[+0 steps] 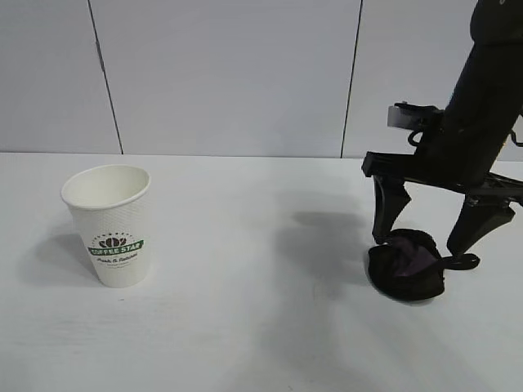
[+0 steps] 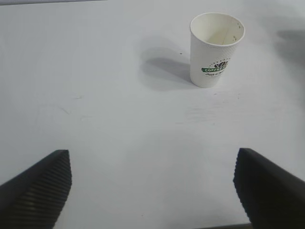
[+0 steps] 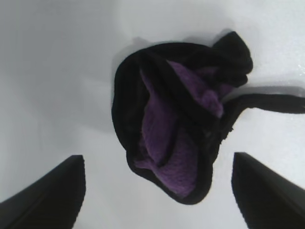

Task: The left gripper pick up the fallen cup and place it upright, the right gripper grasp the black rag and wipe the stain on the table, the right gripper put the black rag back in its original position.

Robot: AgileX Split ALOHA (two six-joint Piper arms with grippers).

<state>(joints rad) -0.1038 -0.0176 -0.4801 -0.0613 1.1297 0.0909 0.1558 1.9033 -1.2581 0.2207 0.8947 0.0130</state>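
Rag (image 1: 406, 274) lies bunched on the table (image 1: 245, 327) at right, my right gripper (image 1: 430, 230) wide open just above it, holding nothing; cup (image 1: 112, 225) upright at left.

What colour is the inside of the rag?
Purple inside the black rag, clearest in the right wrist view.

Upright cup (image 1: 110, 225) at table (image 1: 245, 327) left, right claw (image 1: 426, 235) spread above bunched black rag (image 1: 406, 266)
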